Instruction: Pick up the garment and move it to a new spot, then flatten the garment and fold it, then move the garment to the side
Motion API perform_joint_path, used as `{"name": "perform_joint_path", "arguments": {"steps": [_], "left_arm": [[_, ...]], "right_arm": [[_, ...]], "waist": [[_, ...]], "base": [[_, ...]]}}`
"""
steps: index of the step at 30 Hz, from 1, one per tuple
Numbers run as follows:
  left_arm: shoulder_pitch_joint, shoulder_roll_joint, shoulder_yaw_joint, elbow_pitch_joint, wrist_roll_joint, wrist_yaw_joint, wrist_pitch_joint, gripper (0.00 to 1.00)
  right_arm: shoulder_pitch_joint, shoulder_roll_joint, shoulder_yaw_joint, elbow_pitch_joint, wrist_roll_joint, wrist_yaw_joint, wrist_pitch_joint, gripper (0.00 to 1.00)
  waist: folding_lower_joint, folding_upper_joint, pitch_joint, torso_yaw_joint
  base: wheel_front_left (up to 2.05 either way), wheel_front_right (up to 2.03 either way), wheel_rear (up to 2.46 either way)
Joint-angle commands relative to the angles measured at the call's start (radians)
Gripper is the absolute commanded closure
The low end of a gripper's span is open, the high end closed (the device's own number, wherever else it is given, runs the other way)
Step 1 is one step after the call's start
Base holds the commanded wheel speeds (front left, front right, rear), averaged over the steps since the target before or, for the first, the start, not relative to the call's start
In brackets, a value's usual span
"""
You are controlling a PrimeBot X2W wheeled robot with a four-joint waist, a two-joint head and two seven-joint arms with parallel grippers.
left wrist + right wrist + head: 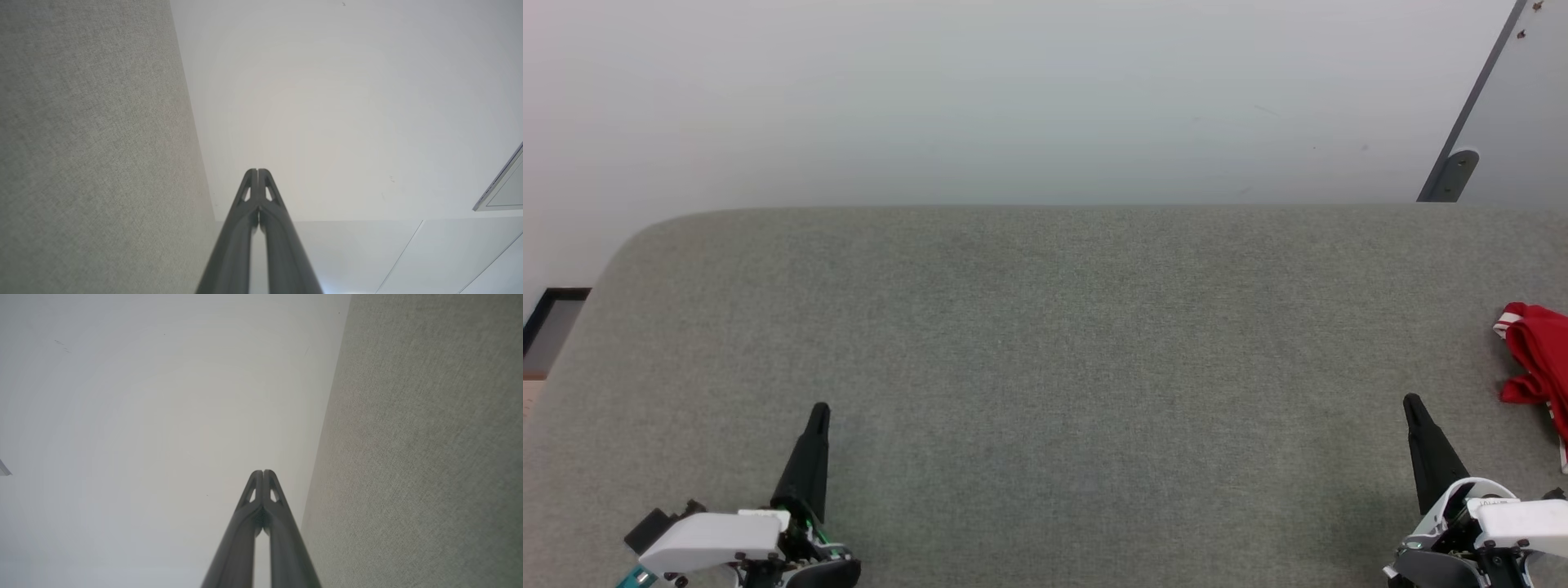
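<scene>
The garment, red with a bit of white-striped trim, lies crumpled at the far right edge of the head view, on the grey fabric table; most of it is cut off by the frame. My right gripper sits at the lower right, shut and holding nothing, to the left of the garment and apart from it. My left gripper rests at the lower left, shut and holding nothing. In the wrist views the left gripper and the right gripper each show their fingertips pressed together.
Beyond the table's far edge stands a pale wall. A grey panel with a dark bracket stands at the upper right. A dark-framed opening sits past the table's left corner. Wide bare tabletop lies between the two grippers.
</scene>
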Motion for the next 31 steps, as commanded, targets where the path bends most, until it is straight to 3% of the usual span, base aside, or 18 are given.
{"name": "perform_joint_path", "arguments": {"steps": [1,31], "left_arm": [[-0.010,-0.002,0.003,0.002,0.007,0.000,0.003,1.00],[-0.010,-0.005,0.006,0.002,0.009,0.000,0.006,1.00]], "right_arm": [[-0.003,0.004,0.000,0.001,0.001,-0.001,0.002,1.00],[-0.003,0.004,0.000,0.001,0.000,-0.001,0.002,1.00]], "waist": [[0.0000,0.0000,0.000,0.000],[0.0000,0.0000,0.000,0.000]], "base": [[0.00,0.00,0.00],[0.00,0.00,0.00]]}}
